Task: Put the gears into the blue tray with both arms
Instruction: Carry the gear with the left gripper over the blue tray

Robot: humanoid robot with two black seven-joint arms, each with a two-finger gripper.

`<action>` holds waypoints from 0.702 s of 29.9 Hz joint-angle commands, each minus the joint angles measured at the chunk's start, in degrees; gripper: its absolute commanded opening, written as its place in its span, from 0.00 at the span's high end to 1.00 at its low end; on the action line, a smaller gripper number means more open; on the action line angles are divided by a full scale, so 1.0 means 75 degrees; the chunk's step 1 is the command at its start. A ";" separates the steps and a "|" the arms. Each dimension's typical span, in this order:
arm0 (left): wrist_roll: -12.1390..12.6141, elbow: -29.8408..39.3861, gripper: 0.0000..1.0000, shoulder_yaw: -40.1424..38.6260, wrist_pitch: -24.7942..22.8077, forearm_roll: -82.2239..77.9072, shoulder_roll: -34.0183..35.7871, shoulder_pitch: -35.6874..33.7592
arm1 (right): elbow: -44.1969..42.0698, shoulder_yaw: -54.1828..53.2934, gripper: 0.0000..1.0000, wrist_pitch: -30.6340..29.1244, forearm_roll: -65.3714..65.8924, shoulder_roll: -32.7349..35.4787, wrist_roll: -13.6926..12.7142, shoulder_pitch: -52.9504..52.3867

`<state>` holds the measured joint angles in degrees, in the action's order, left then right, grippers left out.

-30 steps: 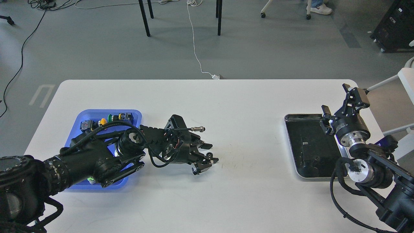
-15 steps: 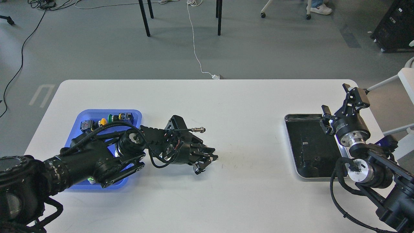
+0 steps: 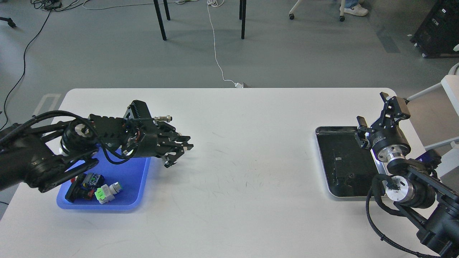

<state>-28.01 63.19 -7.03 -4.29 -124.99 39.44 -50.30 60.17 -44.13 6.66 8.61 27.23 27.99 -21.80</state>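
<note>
My left gripper (image 3: 183, 146) hangs just past the right rim of the blue tray (image 3: 133, 178), near its far corner. Its fingers are pressed together, and the tiny black gear they took hold of is hidden between them. My left arm lies across the far half of the tray. At the right, my right gripper (image 3: 371, 108) stands open and empty above the far right corner of the steel tray (image 3: 322, 162). Small dark bits lie on that tray's black inside, too small to name. No loose gear shows on the white table.
Green, white and black connectors (image 3: 96, 189) lie in the blue tray's near left part. A white chair (image 3: 448, 89) stands beyond the table's right edge. Table legs and a white cable (image 3: 216, 53) are on the floor behind.
The left gripper shut on a gear at mid-table, then lifted and swung left and away toward the blue tray. That spot on the table is now bare. The right arm has not moved.
</note>
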 commanded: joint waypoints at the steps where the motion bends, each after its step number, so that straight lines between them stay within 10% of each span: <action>1: 0.0001 -0.0012 0.86 -0.0071 -0.0003 -0.0001 0.0798 0.0238 | -0.0006 0.0024 0.01 -0.0008 0.0000 -0.0010 0.0001 0.0001; 21: 0.0001 -0.1418 0.77 0.0070 0.0009 -0.0001 0.1046 0.0742 | -0.0006 -0.0023 0.01 0.0003 0.0000 -0.0056 0.0001 -0.0058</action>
<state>-28.00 52.69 -6.61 -4.22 -125.00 47.24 -44.77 60.10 -44.19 6.68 8.61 26.78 28.00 -22.05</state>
